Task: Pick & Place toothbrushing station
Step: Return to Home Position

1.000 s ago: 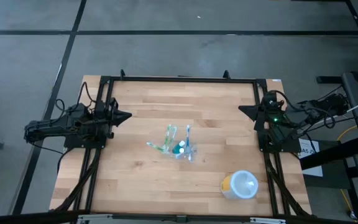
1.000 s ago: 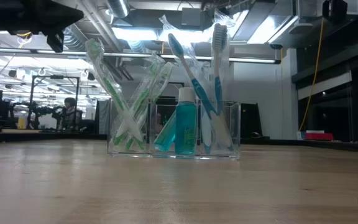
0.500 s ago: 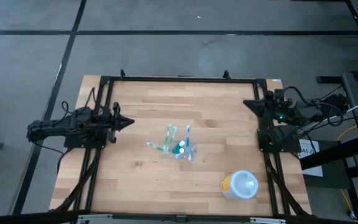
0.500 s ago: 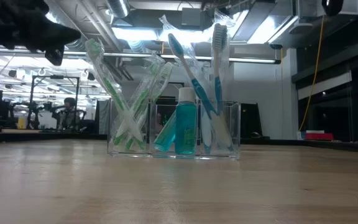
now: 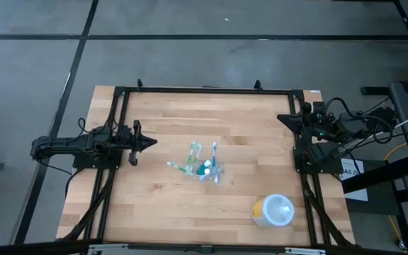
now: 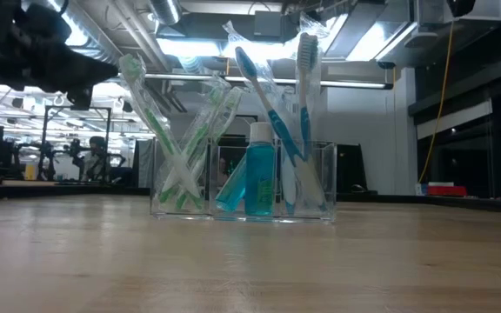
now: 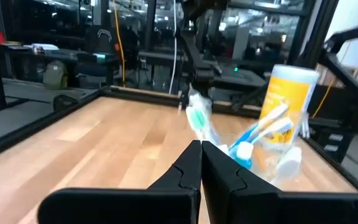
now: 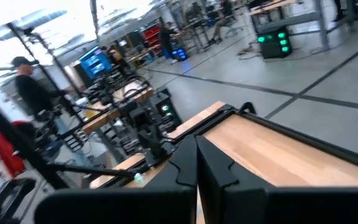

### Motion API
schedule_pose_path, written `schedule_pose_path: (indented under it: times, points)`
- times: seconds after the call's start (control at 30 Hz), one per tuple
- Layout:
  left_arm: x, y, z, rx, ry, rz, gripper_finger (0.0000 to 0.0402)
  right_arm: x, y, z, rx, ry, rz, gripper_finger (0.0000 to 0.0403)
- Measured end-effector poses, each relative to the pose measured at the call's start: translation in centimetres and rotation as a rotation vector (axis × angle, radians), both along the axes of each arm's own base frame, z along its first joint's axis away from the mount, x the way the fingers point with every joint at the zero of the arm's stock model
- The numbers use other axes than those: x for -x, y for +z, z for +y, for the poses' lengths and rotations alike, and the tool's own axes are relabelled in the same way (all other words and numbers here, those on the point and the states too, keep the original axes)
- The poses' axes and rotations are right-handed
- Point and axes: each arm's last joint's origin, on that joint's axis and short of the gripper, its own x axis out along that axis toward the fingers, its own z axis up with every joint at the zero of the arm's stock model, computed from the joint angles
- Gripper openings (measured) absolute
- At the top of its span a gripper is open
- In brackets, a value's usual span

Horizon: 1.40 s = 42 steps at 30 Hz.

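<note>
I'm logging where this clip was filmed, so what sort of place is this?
Most likely a robotics lab in an open industrial hall: the left arm and right arm flank a wooden table on a concrete floor, bare ducts run overhead, and more workbenches and a person show beyond it.

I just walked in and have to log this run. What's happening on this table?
Nothing is being handled. The clear organizer stands mid-table, holding green toothbrushes, blue toothbrushes and a teal bottle. The left claw hangs shut and empty over the table's left side, pointing toward the organizer. The right claw, also shut and empty, is at the right edge. A yellow container stands on the right side, apart from the organizer.
</note>
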Motion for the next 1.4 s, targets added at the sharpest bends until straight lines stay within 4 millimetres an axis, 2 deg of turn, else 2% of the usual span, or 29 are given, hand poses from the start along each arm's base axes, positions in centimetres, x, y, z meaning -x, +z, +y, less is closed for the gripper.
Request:
schedule_pose_path:
  times: [0.17, 0.3, 0.6, 0.7, 0.9, 1.23, 1.4]
  points:
    - [-0.2, -0.3, 0.0, -0.031, 0.001, 0.041, 0.0008, -0.1, 0.3, 0.2, 0.029, 0.057, -0.012, 0.0000]
    - [-0.4, -0.6, 0.0, 0.025, -0.002, 0.069, 0.0010, -0.1, 0.3, 0.3, 0.040, 0.097, -0.017, 0.0000]
    - [-0.5, -0.7, 0.0, 0.028, -0.002, 0.078, 0.0011, -0.7, 0.1, 0.7, 0.070, 0.160, 0.007, 0.0000]
    - [-0.5, -0.7, 0.0, 0.028, -0.002, 0.078, 0.0012, -1.3, -1.2, 1.0, 0.093, 0.182, 0.025, 0.0000]
    - [-0.5, -0.7, 0.0, 0.028, -0.002, 0.078, 0.0010, -2.5, -5.0, 1.6, 0.163, 0.321, 0.020, 0.0000]
    - [-0.5, -0.7, 0.0, 0.029, -0.002, 0.078, 0.0010, -1.6, -8.4, 1.3, 0.288, 0.552, 0.020, 0.0000]
    - [-0.5, -0.7, 0.0, 0.029, -0.001, 0.078, 0.0008, -2.0, -11.6, 1.0, 0.308, 0.629, 0.074, 0.0000]
